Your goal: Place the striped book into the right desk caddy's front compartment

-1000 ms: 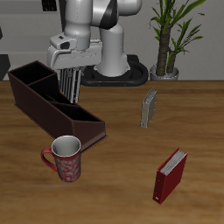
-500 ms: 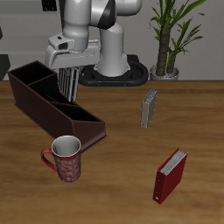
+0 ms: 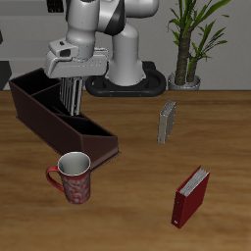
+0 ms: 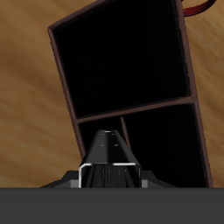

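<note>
My gripper (image 3: 71, 84) is shut on the striped book (image 3: 71, 97) and holds it upright, hanging down over the middle of the right desk caddy (image 3: 47, 122), a long dark maroon box with dividers. The book's lower edge is about level with the caddy's rim. In the wrist view the striped book (image 4: 108, 150) hangs above the thin divider between two smaller compartments of the caddy (image 4: 65, 87), and a large compartment lies beyond. My fingers show in part in that view.
A patterned mug with a red handle (image 3: 73, 177) stands near the caddy's front end. A plain grey book (image 3: 168, 123) stands mid-table. A red book (image 3: 191, 196) stands near the front edge. A potted plant (image 3: 190, 44) is at the back.
My gripper with the striped book has moved along the caddy, away from the grey book and toward the caddy's back end. Nothing else has moved.
</note>
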